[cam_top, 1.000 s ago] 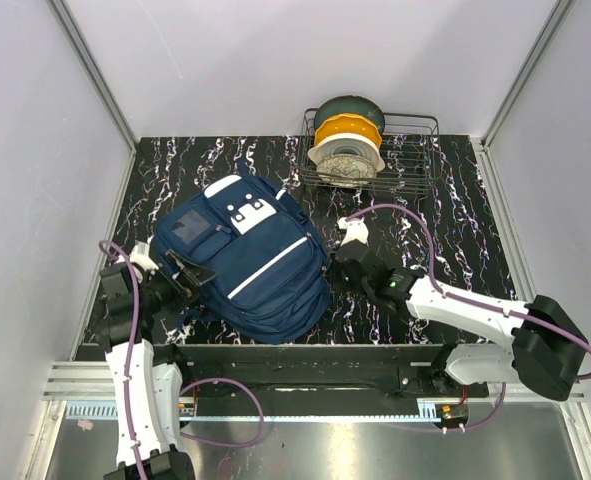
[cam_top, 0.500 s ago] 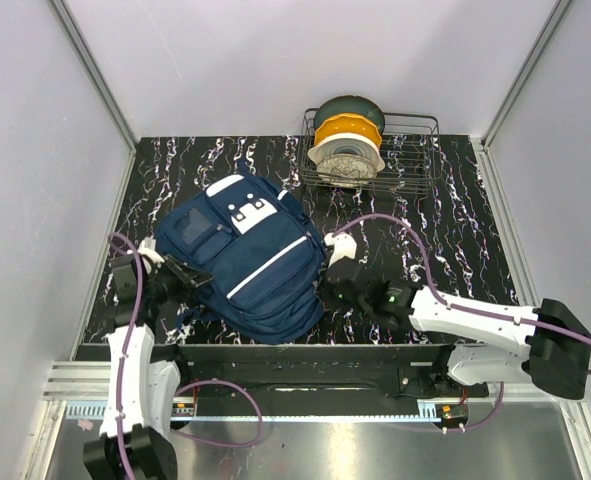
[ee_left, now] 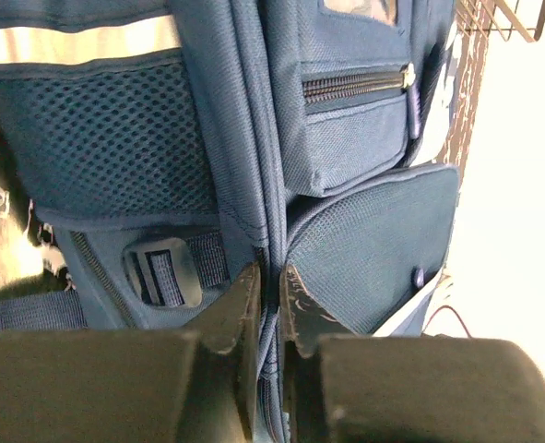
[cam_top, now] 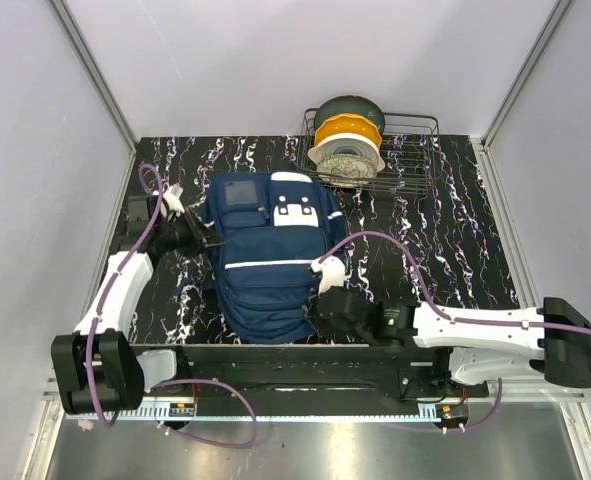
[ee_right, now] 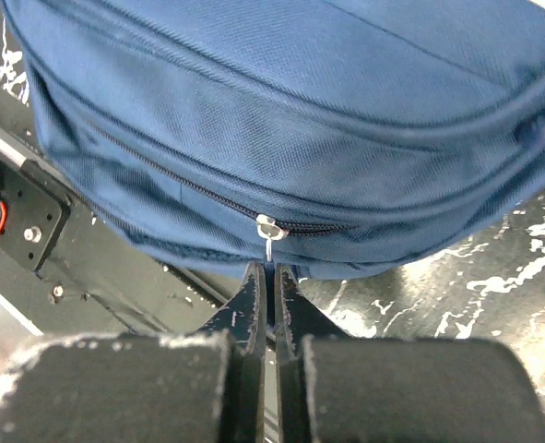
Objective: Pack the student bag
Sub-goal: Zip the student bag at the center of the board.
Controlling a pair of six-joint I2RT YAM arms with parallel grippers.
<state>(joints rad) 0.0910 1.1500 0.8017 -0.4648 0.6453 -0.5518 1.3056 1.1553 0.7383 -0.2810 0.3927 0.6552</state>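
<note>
Both are closed: the left gripper (ee_left: 270,277) pinches a seam of the soft, floppy student bag (cam_top: 270,260) lying on the table (cam_top: 445,230); the right gripper (ee_right: 273,269) meets its zip pull (ee_right: 267,231), perhaps nipping it.

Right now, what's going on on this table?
Two robot arms are working on a navy backpack lying on the black marbled table. The left claw is pinched on a fabric seam on the bag's side. The right claw is shut right below the zipper pull at the bag's near end; whether it actually grips the pull is unclear. The bag looks zipped shut.
</note>
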